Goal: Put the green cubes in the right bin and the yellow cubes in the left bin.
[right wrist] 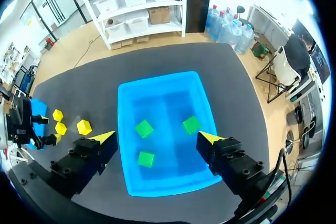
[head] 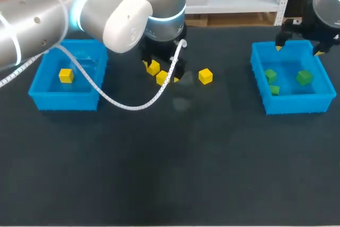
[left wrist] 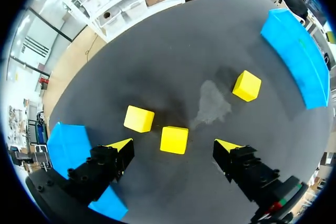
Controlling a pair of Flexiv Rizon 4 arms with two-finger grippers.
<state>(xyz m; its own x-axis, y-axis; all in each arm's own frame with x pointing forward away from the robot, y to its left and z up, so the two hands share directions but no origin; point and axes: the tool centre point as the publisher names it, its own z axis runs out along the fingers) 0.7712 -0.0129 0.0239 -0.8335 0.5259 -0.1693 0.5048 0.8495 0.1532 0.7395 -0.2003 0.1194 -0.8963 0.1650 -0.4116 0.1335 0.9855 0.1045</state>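
The left claw hung wide open over the table, one yellow cube between its fingers (neither touching it). A second cube lay just beside that one and a third cube lay farther off. The left bin held another yellow cube. The right claw, also wide open, hovered over the right bin, which held three green cubes.

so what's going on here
A two-armed robot is sorting cubes by colour. The left gripper hangs open over three yellow cubes on the table, one roughly between its fingers. One yellow cube lies in the left bin. The right gripper hangs open over the right bin, which holds three green cubes.
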